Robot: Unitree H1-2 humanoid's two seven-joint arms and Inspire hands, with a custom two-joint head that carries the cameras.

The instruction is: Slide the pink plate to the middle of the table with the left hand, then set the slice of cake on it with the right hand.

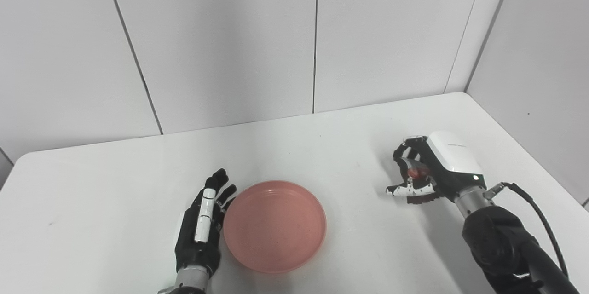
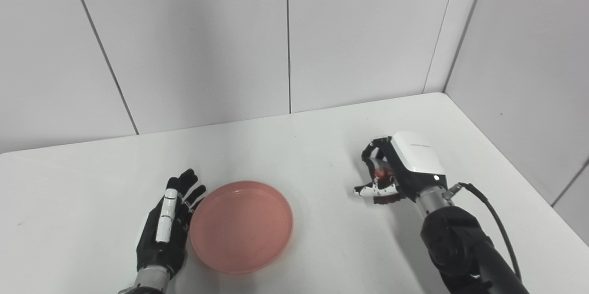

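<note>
- Bright, even, diffuse light from overhead; no hard highlights.
- Table near blown-out white, surface texture mostly lost.
- Soft faint shadows only: under the right hand and along its arm, thin one by the left hand, slight rim shadow around the plate.
- Mild sheen on the right hand's white shell.
- Focus sharp throughout, no motion blur.
- Some compression softness; wall seams lean outward toward the edges.
- Thing inside the right hand too small and dark to read.

— How's the left hand?
— On edge, fingers straight and together, pointing away.
— The right hand?
— Tilted on edge, fingers curled in around something small; forearm slanting up from the corner.
</note>
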